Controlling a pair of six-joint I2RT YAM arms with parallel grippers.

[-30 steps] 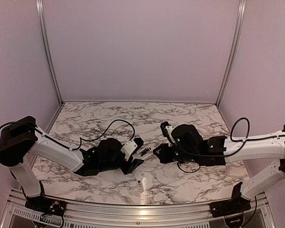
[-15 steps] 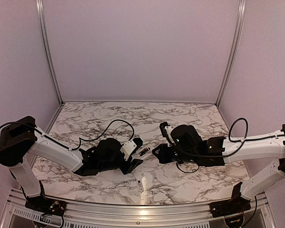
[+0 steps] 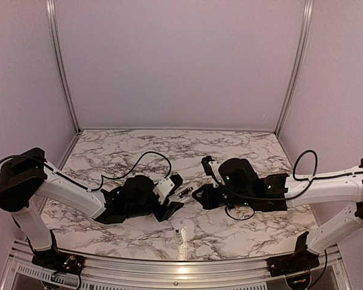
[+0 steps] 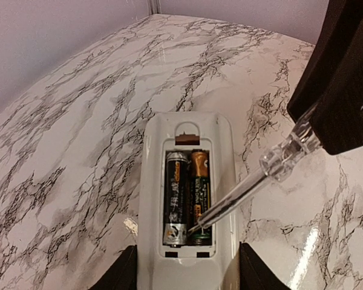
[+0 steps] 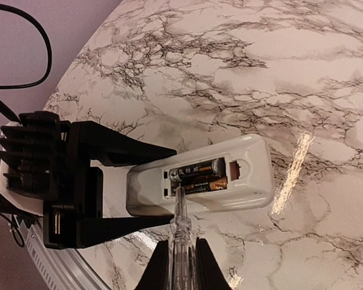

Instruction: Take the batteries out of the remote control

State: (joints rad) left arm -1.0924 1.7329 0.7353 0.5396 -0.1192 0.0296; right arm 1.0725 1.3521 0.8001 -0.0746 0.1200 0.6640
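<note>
Clear tool (image 4: 254,181) tip at batteries (image 4: 181,187), beside remote control (image 4: 151,181) recess edge

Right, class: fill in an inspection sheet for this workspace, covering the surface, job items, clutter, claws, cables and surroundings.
Surface: marbled table, glossy, with glare patches near the front.
Job's things: remote control back up, cover off; two batteries side by side in its recess.
Clutter: thin pale strip lying on the table near the front edge.
Claws: left claw clamps the remote control's end; right claw is shut on a clear tool, its tip at the batteries' end nearest the left claw.
Cables: black cables loop off both arms, none across the remote control.
Surroundings: plain lilac walls, metal corner posts.
</note>
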